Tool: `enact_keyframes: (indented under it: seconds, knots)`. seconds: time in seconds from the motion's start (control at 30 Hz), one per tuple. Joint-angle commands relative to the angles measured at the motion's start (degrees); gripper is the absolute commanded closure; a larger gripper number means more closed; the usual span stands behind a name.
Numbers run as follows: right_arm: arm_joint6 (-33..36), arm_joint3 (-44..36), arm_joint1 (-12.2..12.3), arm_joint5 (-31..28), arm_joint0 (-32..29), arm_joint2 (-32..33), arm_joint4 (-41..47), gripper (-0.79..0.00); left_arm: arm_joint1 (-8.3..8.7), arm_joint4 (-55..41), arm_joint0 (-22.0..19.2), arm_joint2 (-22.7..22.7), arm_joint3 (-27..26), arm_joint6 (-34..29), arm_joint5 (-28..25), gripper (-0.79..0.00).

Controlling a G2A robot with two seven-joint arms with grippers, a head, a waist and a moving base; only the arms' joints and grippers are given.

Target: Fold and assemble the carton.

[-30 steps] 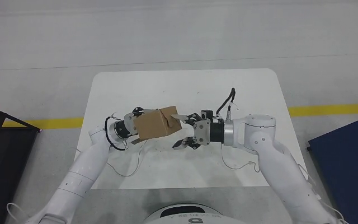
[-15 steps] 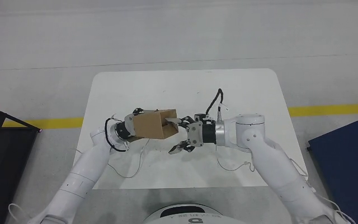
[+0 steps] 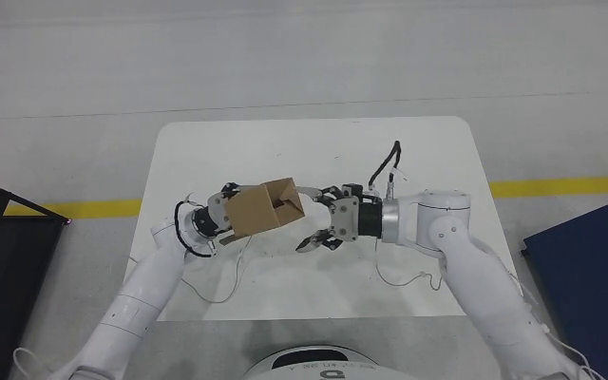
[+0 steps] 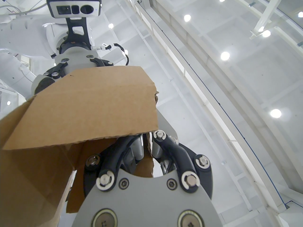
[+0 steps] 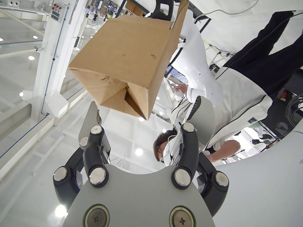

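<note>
A brown carton [image 3: 267, 206] is held well above the white table [image 3: 427, 152], tilted, with one end facing right. My left gripper [image 3: 226, 212] is shut on the carton's left end; in the left wrist view its fingers [image 4: 163, 142] pinch a cardboard wall under a wide flap [image 4: 80, 105]. My right gripper [image 3: 312, 220] stands open just right of the carton, one finger above and one below its end, apart from it. In the right wrist view the carton [image 5: 125, 55] hangs in front of the open right gripper [image 5: 145, 119], its end flaps folded inward with a gap between them.
Thin cables [image 3: 214, 285] trail over the table near both arms. The far half of the table is bare. A yellow floor line [image 3: 546, 187] runs under the table, a dark frame [image 3: 24, 247] stands left and a blue object [image 3: 570, 261] right.
My right gripper pushed in against the carton's end half a second ago and has since drawn back to the right. The carton has tilted slightly in the left gripper.
</note>
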Motion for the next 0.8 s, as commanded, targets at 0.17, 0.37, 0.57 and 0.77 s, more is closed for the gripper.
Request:
enact_keyframes:
  seconds: [0.17,0.37,0.57,0.77]
  knots:
    - [2.3,-2.5,0.6,-0.7,-3.1,4.1,0.2,-0.785,-0.14,-1.4,0.0,-0.1,-0.1,0.5,0.2,0.0]
    - [2.3,-2.5,0.6,-0.7,-3.1,4.1,0.2,-0.785,-0.14,-1.4,0.0,-0.1,-0.1,0.5,0.2,0.0]
    - [1.8,-3.6,1.2,-0.4,-3.2,6.8,-4.3,-0.785,-0.89,-5.0,-0.1,0.4,-1.8,2.4,-3.1,0.0]
    - [8.5,-5.9,3.3,1.2,-5.4,17.4,-12.5,-0.785,-3.66,-13.5,-5.2,4.2,-3.2,-5.5,-9.1,0.0]
